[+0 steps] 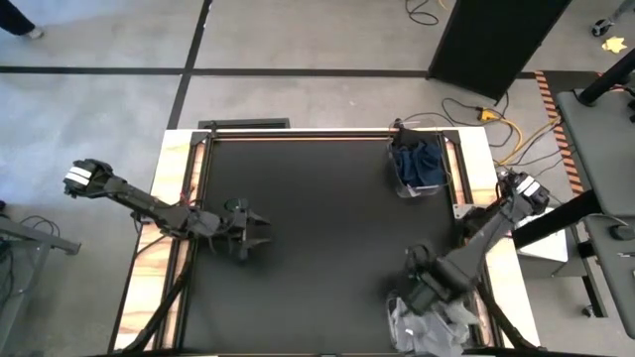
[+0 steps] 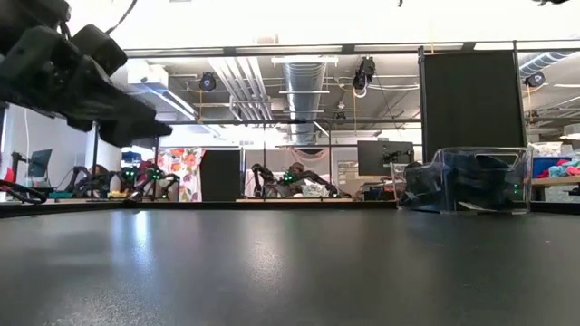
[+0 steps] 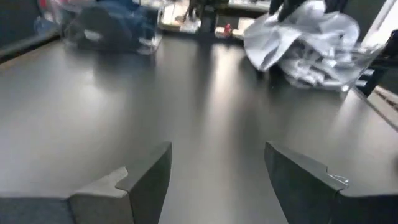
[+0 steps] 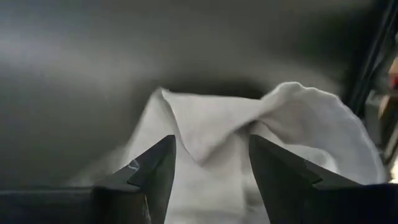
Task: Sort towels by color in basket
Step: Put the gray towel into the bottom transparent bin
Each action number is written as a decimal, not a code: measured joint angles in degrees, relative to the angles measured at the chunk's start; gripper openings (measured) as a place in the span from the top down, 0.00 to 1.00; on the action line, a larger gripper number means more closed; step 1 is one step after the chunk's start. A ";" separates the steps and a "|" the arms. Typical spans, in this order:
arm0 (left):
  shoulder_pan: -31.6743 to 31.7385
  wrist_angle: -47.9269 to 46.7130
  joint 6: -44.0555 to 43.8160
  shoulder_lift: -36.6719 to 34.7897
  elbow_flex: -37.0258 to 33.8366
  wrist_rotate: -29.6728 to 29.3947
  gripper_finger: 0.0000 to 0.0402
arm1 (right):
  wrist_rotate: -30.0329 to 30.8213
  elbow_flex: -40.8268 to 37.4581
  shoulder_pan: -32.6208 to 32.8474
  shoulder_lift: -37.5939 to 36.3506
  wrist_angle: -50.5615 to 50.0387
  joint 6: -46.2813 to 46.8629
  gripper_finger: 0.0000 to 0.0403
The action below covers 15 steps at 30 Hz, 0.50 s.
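A heap of light grey towels (image 1: 429, 322) lies at the table's near right corner; it shows in the left wrist view as a crumpled pile of towels (image 3: 305, 40). Dark navy towels (image 1: 419, 162) fill a clear basket (image 1: 401, 183) at the far right. My right gripper (image 1: 417, 270) hangs open just above the light heap, fingers pointing down. In its wrist view a light towel (image 4: 211, 134) lies below the gap between the fingers (image 4: 211, 171), apart from them. My left gripper (image 1: 254, 234) stands open and empty (image 3: 217, 180) over the table's left middle.
The black table top (image 1: 317, 238) lies bare between the two arms. The clear basket of dark towels (image 2: 467, 181) stands at the right in the low view. Cables (image 1: 516, 129) and a stand lie off the table's right side.
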 joint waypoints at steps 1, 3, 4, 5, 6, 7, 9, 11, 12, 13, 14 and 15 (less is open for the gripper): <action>0.00 -0.30 -0.44 0.54 0.00 -0.03 0.40 | -0.52 -0.22 -1.19 0.00 0.48 0.84 0.52; 0.00 -0.19 -0.99 1.73 0.00 -0.06 0.40 | -2.03 -0.93 -3.19 0.00 2.38 -0.73 0.52; 0.00 -0.29 -1.39 2.29 0.00 -0.06 0.40 | -2.58 -1.49 -4.04 0.01 3.60 -1.86 0.52; 0.00 -0.24 -1.65 2.88 0.00 -0.06 0.40 | -3.07 -2.02 -4.68 0.16 4.37 -2.33 0.52; 0.00 -0.20 -1.83 3.44 0.00 -0.06 0.40 | -3.44 -2.54 -5.24 0.26 4.84 -2.50 0.52; 0.00 -0.26 -2.00 3.95 0.00 -0.06 0.40 | -3.82 -3.08 -5.66 0.26 4.85 -2.56 0.52; 0.00 -0.20 -2.43 4.89 0.00 -0.08 0.40 | -5.82 -4.41 -6.13 0.43 4.93 -2.36 0.54; 0.00 -0.20 -2.51 5.64 0.00 -0.14 0.40 | -7.92 -6.10 -6.02 0.60 5.23 -1.32 0.56; 0.00 -0.18 -2.49 5.95 0.00 -0.21 0.40 | -8.89 -7.02 -5.63 0.61 5.64 -0.58 0.58; 0.00 -0.35 -2.49 6.11 0.00 -0.26 0.40 | -9.50 -7.96 -5.18 0.61 6.57 0.18 0.60; 0.00 -0.41 -2.49 6.20 0.00 -0.29 0.40 | -10.06 -8.94 -4.89 0.61 7.79 0.92 0.63; 0.00 -0.32 -2.48 6.28 0.00 -0.30 0.40 | -10.63 -9.91 -4.63 0.61 8.99 1.41 0.65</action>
